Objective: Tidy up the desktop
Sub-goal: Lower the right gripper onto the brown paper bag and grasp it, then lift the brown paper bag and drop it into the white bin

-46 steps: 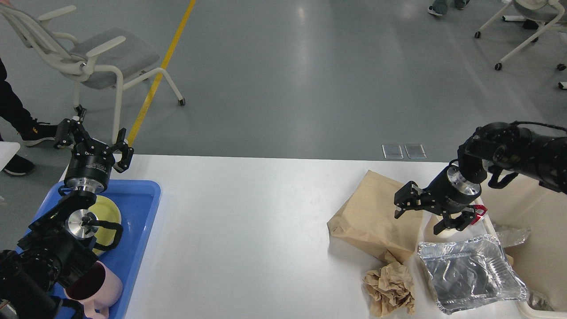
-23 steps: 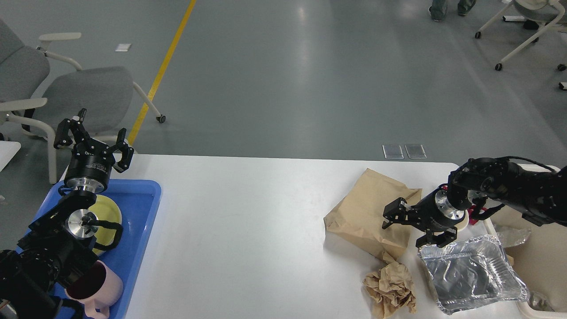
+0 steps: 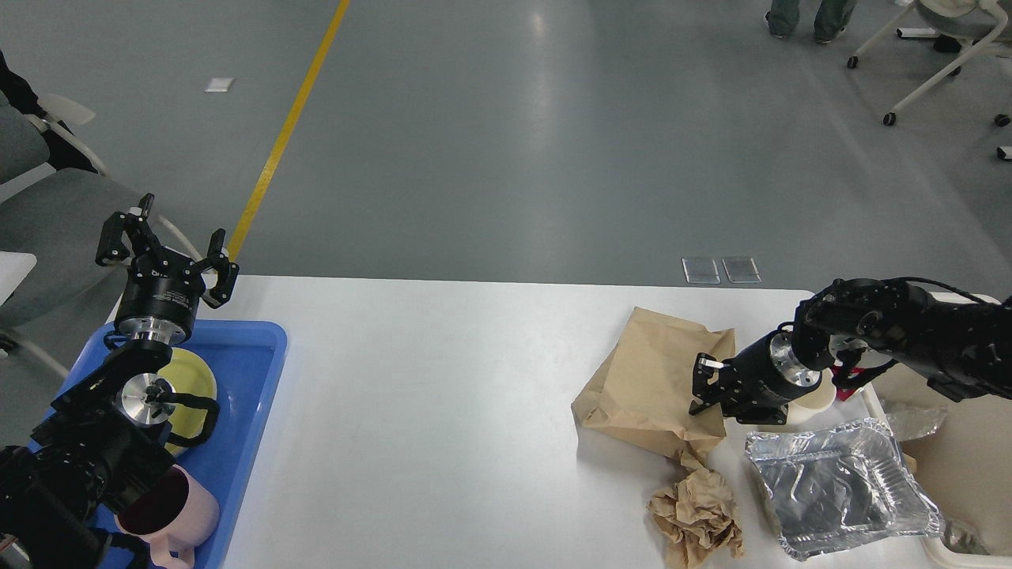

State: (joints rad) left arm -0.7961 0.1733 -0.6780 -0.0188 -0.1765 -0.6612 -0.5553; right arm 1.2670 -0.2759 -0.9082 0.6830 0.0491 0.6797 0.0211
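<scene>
The white desktop (image 3: 443,411) fills the lower part of the head view. A flat brown paper bag (image 3: 644,379) lies on its right side. My right gripper (image 3: 706,387) lies low at the bag's right edge, its fingers closed together on that edge. A crumpled ball of brown paper (image 3: 696,514) lies in front of the bag. A crinkled foil tray (image 3: 838,486) sits right of the ball. My left gripper (image 3: 166,249) is open and empty, raised over the table's far left corner.
A blue tray (image 3: 253,371) at the left holds a yellow-green plate (image 3: 196,378) and a pink mug (image 3: 170,514). A cream bin (image 3: 961,442) stands at the right edge. A white cup (image 3: 813,397) sits under my right wrist. A grey chair (image 3: 55,213) stands beyond the left corner.
My right gripper dropped and moved left onto the bag's right edge, and its fingers closed. The bag shifted a little left. The chair beyond the left corner moved. My left arm stayed still.
</scene>
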